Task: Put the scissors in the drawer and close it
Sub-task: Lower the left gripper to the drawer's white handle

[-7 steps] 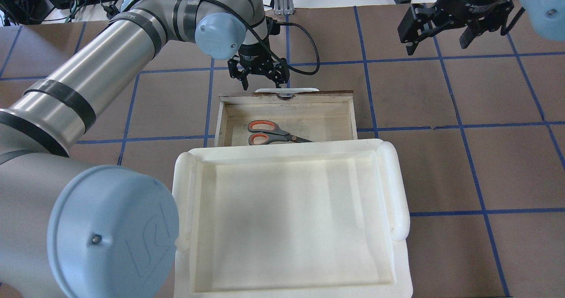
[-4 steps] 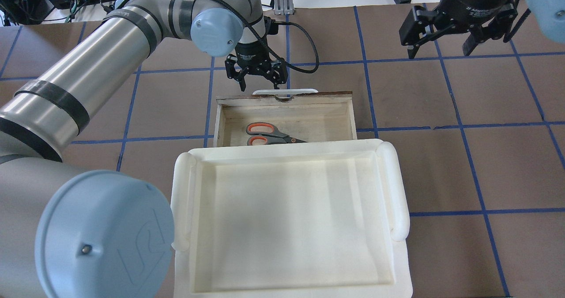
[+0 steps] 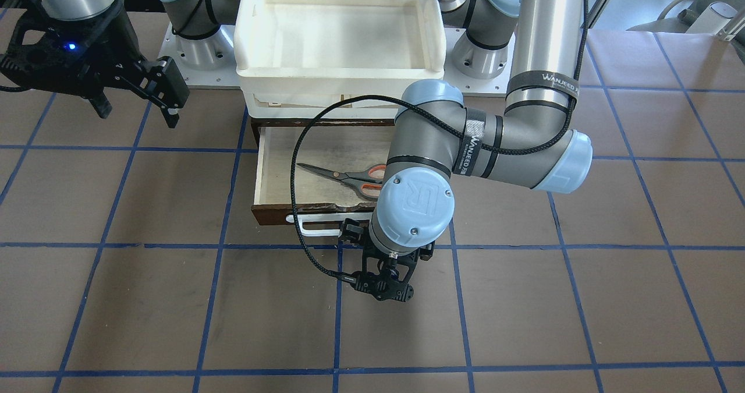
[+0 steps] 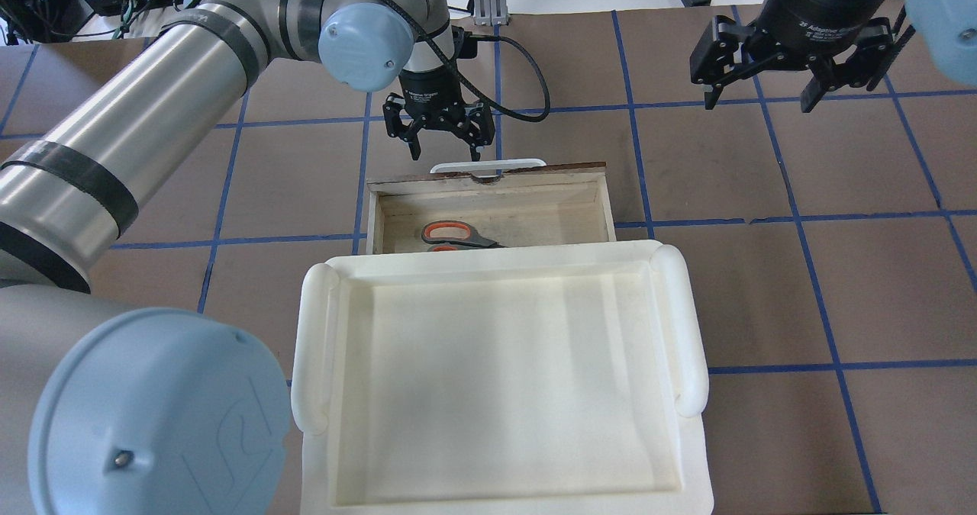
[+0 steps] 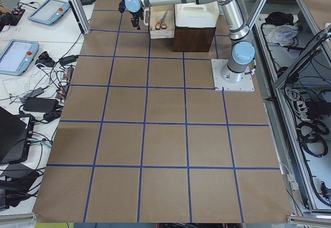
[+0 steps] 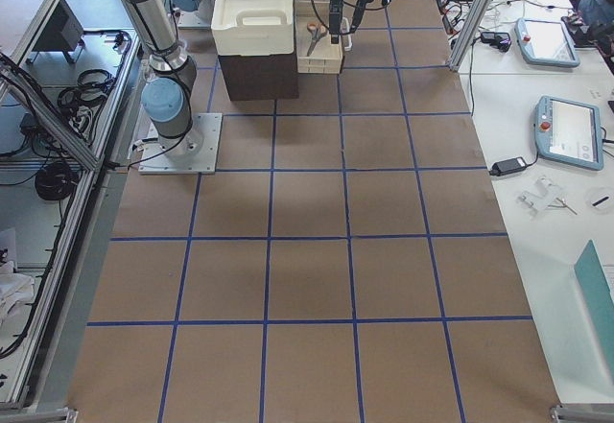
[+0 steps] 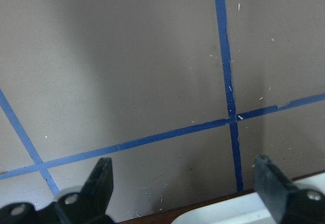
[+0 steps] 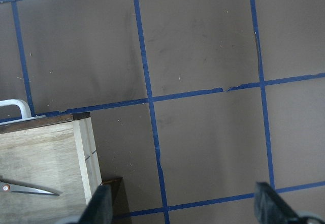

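With scissors [image 4: 449, 233] laid in the centre-frame drawer [image 4: 549, 170], the wide-spread left gripper [image 4: 446, 151] was judged best pressed off-centre on the white handle.

The worktop [image 4: 763, 286] is brown with a blue tape grid. The drawer [image 4: 534, 192] is pale plywood inside, dark brown in front, its bar handle [image 4: 488, 165] white. The scissors [image 4: 450, 233] have grey handles lined orange-red and silver-grey blades. The tray [image 4: 691, 324] is creamy white. The left hand [image 4: 446, 145] and right hand [image 4: 759, 91] are black.
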